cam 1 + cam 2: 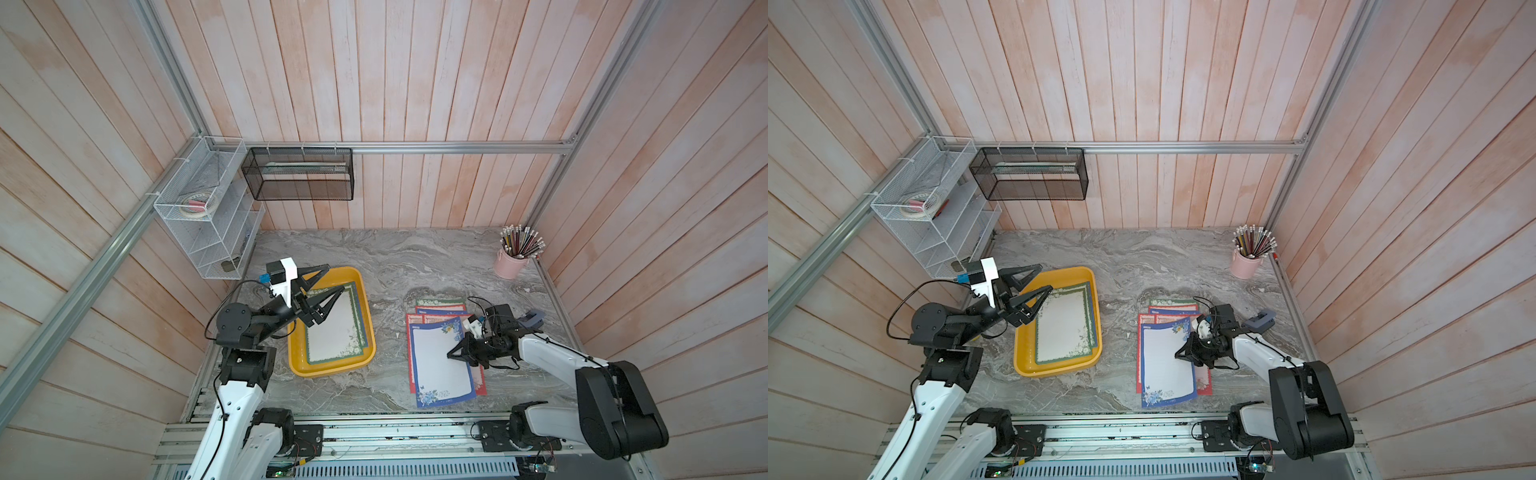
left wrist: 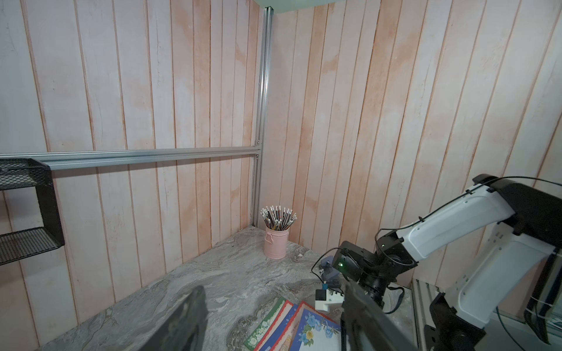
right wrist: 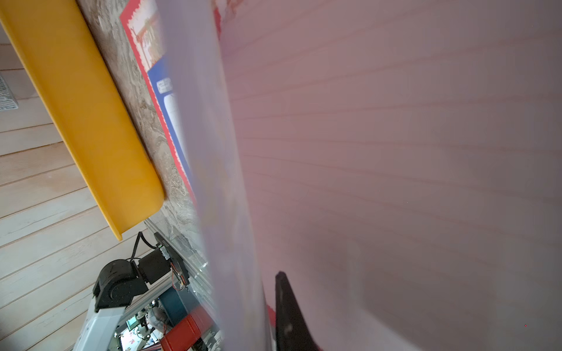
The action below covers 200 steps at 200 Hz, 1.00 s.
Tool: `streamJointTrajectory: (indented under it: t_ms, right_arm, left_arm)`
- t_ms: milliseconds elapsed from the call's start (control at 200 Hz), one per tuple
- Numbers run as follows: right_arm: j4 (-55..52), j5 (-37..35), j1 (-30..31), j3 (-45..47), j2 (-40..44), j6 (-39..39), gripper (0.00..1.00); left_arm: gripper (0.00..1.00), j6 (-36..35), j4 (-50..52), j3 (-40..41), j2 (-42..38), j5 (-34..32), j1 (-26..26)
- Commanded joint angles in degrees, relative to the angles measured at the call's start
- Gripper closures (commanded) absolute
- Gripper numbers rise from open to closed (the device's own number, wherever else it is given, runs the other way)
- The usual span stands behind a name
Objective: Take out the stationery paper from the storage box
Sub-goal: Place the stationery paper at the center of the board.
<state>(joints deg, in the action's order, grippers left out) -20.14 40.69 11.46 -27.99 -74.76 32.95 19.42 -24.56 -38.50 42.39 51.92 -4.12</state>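
Observation:
The yellow storage box [image 1: 332, 371] [image 1: 1059, 369] sits left of centre in both top views, with green-bordered stationery paper [image 1: 332, 328] [image 1: 1061, 324] lying in it. My left gripper [image 1: 335, 277] [image 1: 1045, 276] [image 2: 273, 285] hangs open over the box's far left corner, holding nothing. To the right, a blue-bordered sheet [image 1: 436, 365] [image 1: 1165, 365] lies on top of a fanned pile. My right gripper [image 1: 451, 355] [image 1: 1178, 355] is pinched on that sheet's right edge. In the right wrist view the lifted sheet fills the frame beside one black finger [image 3: 286, 304]. The other finger is hidden.
Red- and green-bordered sheets [image 1: 440, 302] [image 2: 267, 322] fan out under the blue one. A pink cup of pencils [image 1: 510, 266] [image 2: 275, 243] stands in the far right corner. A black mesh basket [image 1: 299, 174] and a white wire rack [image 1: 208, 216] hang on the walls.

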Motion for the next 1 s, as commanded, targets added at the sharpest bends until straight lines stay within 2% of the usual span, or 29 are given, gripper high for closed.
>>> streamJointTrajectory:
  t_ms: [0, 120, 300, 340, 415, 650, 835, 995]
  right_arm:
    - [-1.05, -3.48, -0.75, -0.04, 1.53, -0.05, 0.86]
    - [0.18, -4.82, -1.40, 0.26, 3.39, 1.50, 0.91]
    - [0.10, -4.09, -1.90, -0.24, 1.48, 0.38, 0.88]
    - [-0.05, -4.03, -2.05, -0.39, 1.20, 0.20, 0.83]
    - [-0.86, -5.39, -2.06, -0.77, 1.63, -0.17, 0.62]
    - [-5.36, -18.92, -3.50, -2.89, 11.31, 0.89, 0.36]
    - [-7.50, -26.93, -4.51, -4.67, 18.58, 1.80, 0.30]
    - [-8.42, -29.08, -4.52, -7.37, 20.76, 1.62, 0.30]
  left_arm:
    - [0.28, -1.66, 2.70, -1.83, 0.23, -2.38, 0.25]
    - [0.28, -2.11, 3.78, -2.19, 0.52, -3.18, 0.25]
    - [0.28, -2.78, 4.69, -2.28, 0.58, -4.18, 0.25]
    - [0.28, -2.84, 4.85, -2.29, 0.55, -4.35, 0.25]
    - [0.28, -3.07, 5.28, -2.38, 0.51, -5.12, 0.26]
    - [0.28, -4.55, 8.20, -3.13, 0.42, -9.45, 0.25]
    - [0.28, -5.46, 10.10, -3.50, 0.30, -11.98, 0.25]
    - [0.28, -6.97, 13.62, -4.68, 1.14, -14.35, 0.25]
